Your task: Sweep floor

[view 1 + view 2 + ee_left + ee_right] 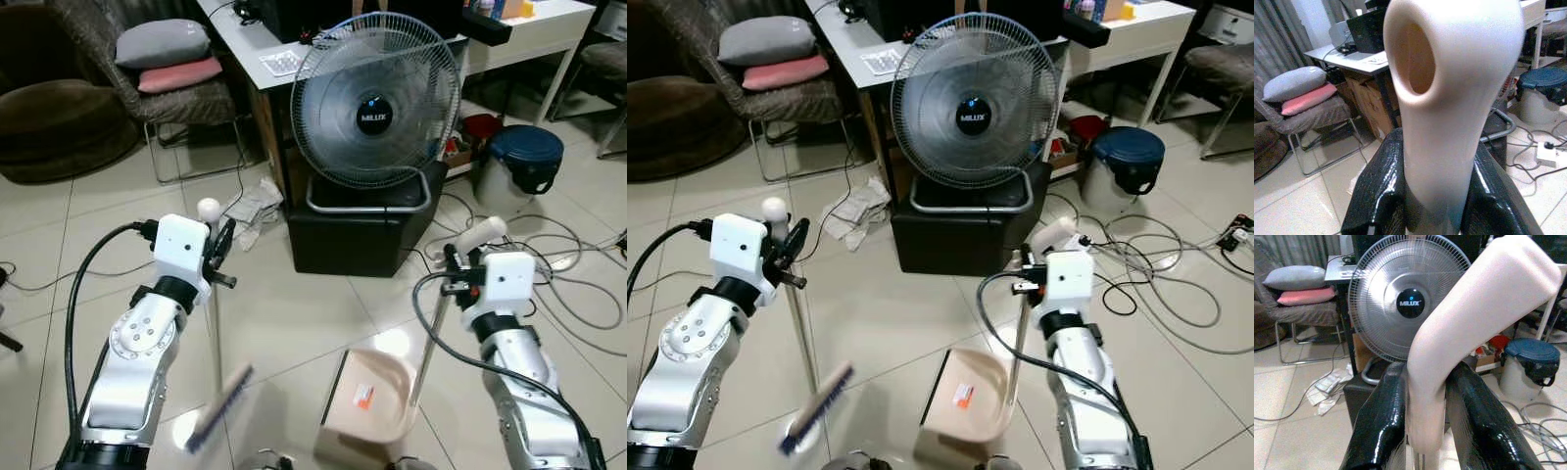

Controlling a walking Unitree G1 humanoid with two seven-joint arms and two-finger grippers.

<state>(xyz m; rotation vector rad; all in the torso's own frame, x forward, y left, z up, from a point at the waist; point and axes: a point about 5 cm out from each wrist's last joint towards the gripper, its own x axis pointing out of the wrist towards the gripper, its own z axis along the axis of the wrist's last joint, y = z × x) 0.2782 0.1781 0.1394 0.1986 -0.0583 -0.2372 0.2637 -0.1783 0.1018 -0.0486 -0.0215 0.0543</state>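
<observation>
Gripping broom [217, 392] (left pincer [221, 247]) | dustpan [370, 399], right pincer [457, 266] | fan [375, 101]: MILUX

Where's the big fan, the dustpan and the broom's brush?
fan [374, 116], left eye view, on its dark centre hub.
dustpan [370, 394], left eye view, on its beige tray.
broom's brush [217, 409], left eye view, on the blurred bristle head.

Both silver arms reach forward with their white wrist blocks raised, one on each side of the black box under the round grey fan [376, 101]. The left pincer [221, 247] is clamped on the cream broom handle [1449, 98]. The right pincer [457, 262] is clamped on the cream dustpan handle [1469, 328].
</observation>
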